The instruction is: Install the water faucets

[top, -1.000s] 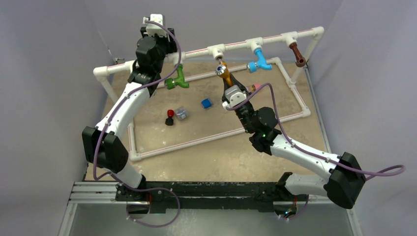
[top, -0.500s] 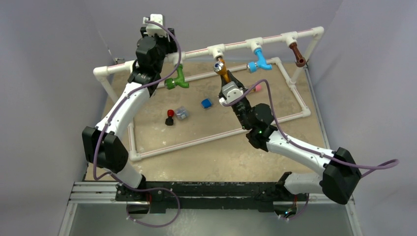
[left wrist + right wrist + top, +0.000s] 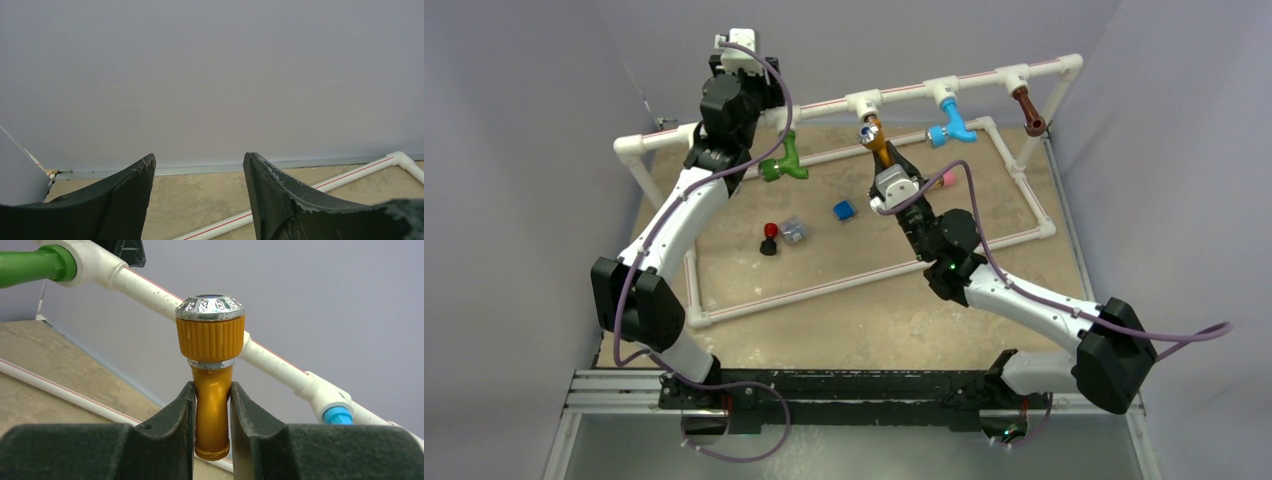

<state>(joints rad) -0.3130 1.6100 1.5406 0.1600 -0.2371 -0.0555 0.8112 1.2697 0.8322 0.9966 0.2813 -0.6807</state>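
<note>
Above tan tabletop (image 3: 854, 310), orange faucet (image 3: 879, 148), grey walls (image 3: 524, 150)

Soft even light, weak shadows; overhead view seemingly soft, wrist views sharp.

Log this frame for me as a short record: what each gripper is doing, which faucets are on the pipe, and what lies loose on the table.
right gripper: shut on the orange faucet, collar end up, close below the free tee, not in it
left gripper: open, nothing between its fingers, raised over the pipe frame, facing the back wall
faucets on the pipe frame: green faucet, blue faucet, brown faucet
loose on table: blue cube, red-and-black piece, clear cube, pink piece
</note>
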